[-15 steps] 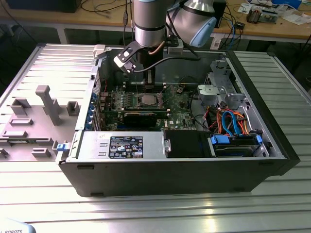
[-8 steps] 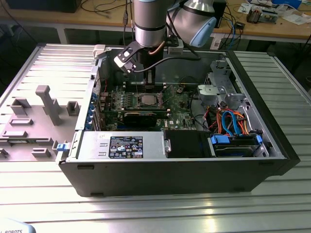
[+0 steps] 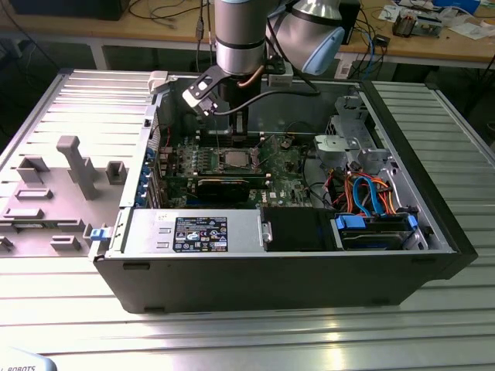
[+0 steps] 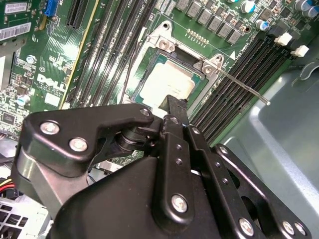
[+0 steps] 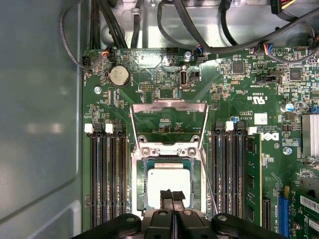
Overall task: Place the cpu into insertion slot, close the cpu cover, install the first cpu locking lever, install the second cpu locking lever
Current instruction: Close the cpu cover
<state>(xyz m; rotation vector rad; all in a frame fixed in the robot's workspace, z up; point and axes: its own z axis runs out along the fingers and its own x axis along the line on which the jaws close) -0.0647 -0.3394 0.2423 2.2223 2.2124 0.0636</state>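
One chip, the cpu (image 5: 168,178), lies flat in the slot (image 5: 137,189), its pale silvery-grey top facing up, square and smooth. The cover (image 5: 169,105), a thin metal frame with a big window, is swung open past the slot's hinge end. Hand (image 5: 172,195) is pinched tight with nothing between its fingers, tips right at the chip's edge in both wrist views, and my read is that the chip's light, stiff, slick on top and delicate underneath, so any hold belongs on two opposite edges, kept level, never on the face.
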